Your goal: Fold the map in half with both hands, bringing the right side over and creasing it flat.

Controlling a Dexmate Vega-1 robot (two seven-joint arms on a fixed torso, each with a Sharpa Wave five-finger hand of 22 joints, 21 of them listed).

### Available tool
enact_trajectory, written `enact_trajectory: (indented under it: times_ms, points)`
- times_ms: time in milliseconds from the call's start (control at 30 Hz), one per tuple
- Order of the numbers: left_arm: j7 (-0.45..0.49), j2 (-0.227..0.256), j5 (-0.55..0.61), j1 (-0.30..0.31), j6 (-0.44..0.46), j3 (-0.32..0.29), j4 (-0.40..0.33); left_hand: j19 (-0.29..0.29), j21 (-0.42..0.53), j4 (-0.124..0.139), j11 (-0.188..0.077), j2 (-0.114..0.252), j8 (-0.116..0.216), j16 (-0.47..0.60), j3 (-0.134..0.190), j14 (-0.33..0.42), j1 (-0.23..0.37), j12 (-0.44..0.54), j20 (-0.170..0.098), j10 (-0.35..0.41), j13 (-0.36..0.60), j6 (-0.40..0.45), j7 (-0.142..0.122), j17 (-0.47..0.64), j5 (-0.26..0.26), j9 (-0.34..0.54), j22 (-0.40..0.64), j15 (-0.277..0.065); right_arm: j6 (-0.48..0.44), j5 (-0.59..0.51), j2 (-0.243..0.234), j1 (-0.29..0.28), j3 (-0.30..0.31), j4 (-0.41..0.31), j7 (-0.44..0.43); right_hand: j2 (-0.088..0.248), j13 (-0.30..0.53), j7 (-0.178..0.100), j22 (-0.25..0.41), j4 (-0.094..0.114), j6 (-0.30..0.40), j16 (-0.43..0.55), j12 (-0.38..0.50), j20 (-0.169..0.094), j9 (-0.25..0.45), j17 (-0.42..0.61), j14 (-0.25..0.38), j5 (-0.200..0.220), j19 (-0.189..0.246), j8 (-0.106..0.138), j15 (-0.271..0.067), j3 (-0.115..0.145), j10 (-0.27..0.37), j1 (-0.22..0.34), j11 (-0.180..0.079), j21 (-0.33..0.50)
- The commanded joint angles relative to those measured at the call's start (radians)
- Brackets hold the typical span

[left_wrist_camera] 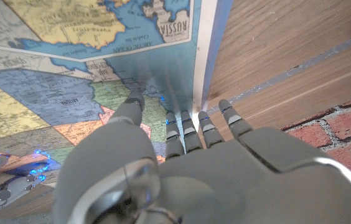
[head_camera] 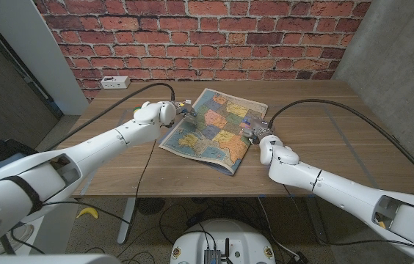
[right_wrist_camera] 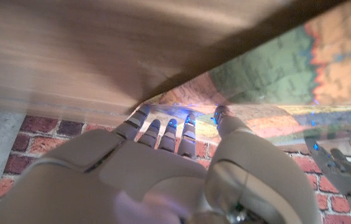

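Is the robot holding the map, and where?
The left hand rests its fingers on the map by its left edge. The right hand is at the map's right edge; a grip there cannot be told.

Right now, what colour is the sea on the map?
Light blue on the map, around yellow, green and orange lands. The left wrist view shows it best.

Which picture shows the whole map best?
The head view: the whole map lies folded over on the table between both hands. The left wrist view gives a sharp close-up of one printed part with its edge; the right wrist view catches a blurred edge.
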Motion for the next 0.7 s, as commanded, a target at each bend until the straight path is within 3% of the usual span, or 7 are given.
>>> enact_trajectory:
  times_ms: [33, 200, 300, 433, 467, 500, 700]
  points:
    - [-0.002, -0.012, -0.003, -0.011, -0.007, 0.011, 0.022, 0.001, -0.004, 0.0, -0.001, 0.013, -0.001, 0.001, 0.003, -0.002, 0.005, 0.004, 0.006, 0.003, 0.0, -0.001, 0.003, 0.0, -0.001, 0.002, 0.002, -0.004, 0.035, -0.068, -0.037, -0.065, 0.075, -0.136, -0.108, 0.007, 0.003, -0.002, 0.003, 0.001, 0.005, 0.006, 0.004, -0.002, 0.002, 0.002, 0.011, -0.001, 0.014, 0.006, -0.075, -0.003, 0.007, -0.007, 0.001, 0.005]
    - [-0.003, -0.014, -0.001, -0.013, -0.006, 0.016, 0.024, 0.001, -0.005, -0.001, 0.0, 0.015, -0.001, 0.001, 0.004, -0.002, 0.006, 0.003, 0.007, 0.003, 0.0, -0.002, 0.004, -0.001, -0.002, 0.002, 0.003, -0.004, 0.037, -0.11, -0.058, -0.09, 0.091, -0.185, -0.123, 0.005, 0.003, -0.004, 0.003, -0.001, 0.014, 0.012, 0.01, 0.002, 0.002, 0.002, 0.03, -0.001, 0.031, 0.009, -0.073, -0.011, 0.025, -0.008, 0.003, 0.009]
    - [-0.004, -0.014, -0.002, -0.012, -0.003, 0.015, 0.023, 0.001, -0.005, -0.001, -0.001, 0.016, -0.001, 0.001, 0.004, -0.001, 0.007, 0.003, 0.008, 0.002, 0.0, -0.002, 0.003, -0.001, -0.002, 0.002, 0.003, -0.004, 0.042, -0.14, -0.079, -0.119, 0.101, -0.215, -0.14, 0.011, 0.003, -0.001, 0.004, -0.014, 0.073, 0.025, 0.026, 0.008, 0.002, 0.002, 0.089, 0.001, 0.087, 0.024, -0.077, -0.019, 0.088, 0.006, 0.009, 0.022]
    - [-0.005, -0.013, -0.002, -0.011, -0.001, 0.017, 0.022, 0.001, -0.006, -0.002, 0.001, 0.018, -0.001, 0.001, 0.004, -0.002, 0.008, 0.003, 0.008, 0.003, 0.0, -0.003, 0.003, -0.001, -0.002, 0.002, 0.003, -0.003, 0.07, -0.185, -0.117, -0.187, 0.122, -0.253, -0.199, 0.016, 0.005, 0.02, 0.006, -0.04, 0.233, 0.059, 0.051, 0.016, 0.003, 0.007, 0.24, 0.004, 0.209, 0.048, -0.08, -0.028, 0.25, 0.052, 0.025, 0.04]
    - [-0.007, -0.013, -0.002, -0.012, -0.002, 0.018, 0.022, 0.001, -0.006, -0.002, 0.0, 0.018, 0.0, 0.001, 0.004, -0.003, 0.008, 0.004, 0.008, 0.003, 0.0, -0.003, 0.004, -0.001, -0.002, 0.002, 0.003, -0.004, 0.073, -0.193, -0.121, -0.201, 0.128, -0.259, -0.206, 0.017, 0.008, 0.03, 0.008, -0.039, 0.277, 0.072, 0.062, 0.02, 0.005, 0.011, 0.289, 0.004, 0.235, 0.052, -0.078, -0.032, 0.31, 0.06, 0.042, 0.042]
    - [-0.006, -0.013, -0.003, -0.013, -0.004, 0.019, 0.024, 0.001, -0.006, -0.002, 0.0, 0.018, 0.0, 0.001, 0.004, -0.002, 0.009, 0.004, 0.008, 0.003, 0.0, -0.002, 0.004, -0.001, -0.002, 0.002, 0.003, -0.004, 0.071, -0.2, -0.125, -0.212, 0.134, -0.267, -0.208, 0.02, 0.01, 0.037, 0.009, -0.036, 0.311, 0.084, 0.069, 0.023, 0.006, 0.017, 0.322, 0.004, 0.267, 0.056, -0.08, -0.035, 0.351, 0.065, 0.041, 0.049]
    - [-0.002, -0.018, 0.001, -0.018, -0.008, 0.021, 0.027, 0.002, -0.007, -0.002, -0.002, 0.02, 0.0, 0.001, 0.004, -0.003, 0.01, 0.003, 0.007, 0.002, 0.0, -0.002, 0.004, -0.001, -0.002, 0.002, 0.003, -0.003, 0.061, -0.231, -0.147, -0.257, 0.148, -0.317, -0.156, 0.026, 0.012, 0.035, 0.011, -0.038, 0.338, 0.098, 0.068, 0.026, 0.006, 0.025, 0.353, 0.006, 0.289, 0.056, -0.092, -0.035, 0.374, 0.078, 0.039, 0.052]
